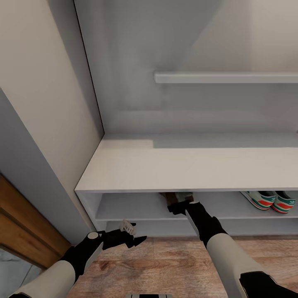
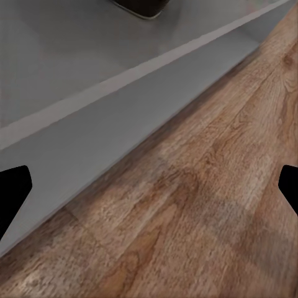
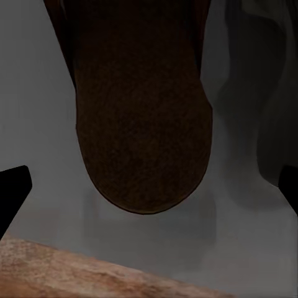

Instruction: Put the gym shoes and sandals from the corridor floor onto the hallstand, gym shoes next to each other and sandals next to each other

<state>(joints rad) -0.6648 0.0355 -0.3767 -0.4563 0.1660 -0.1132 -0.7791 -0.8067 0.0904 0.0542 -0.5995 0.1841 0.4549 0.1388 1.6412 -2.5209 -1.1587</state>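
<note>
Right now a sandal (image 3: 143,105) lies on the upper low shelf of the hallstand (image 1: 186,169), its rounded brown end just ahead of my right gripper (image 1: 182,205), whose fingers are spread wide and grasp nothing. Farther along the same shelf, well to the right, the two gym shoes (image 1: 271,200) sit side by side. My left gripper (image 1: 131,236) hovers over the corridor floor (image 2: 211,205) near the rack's base, fingers parted and empty.
</note>
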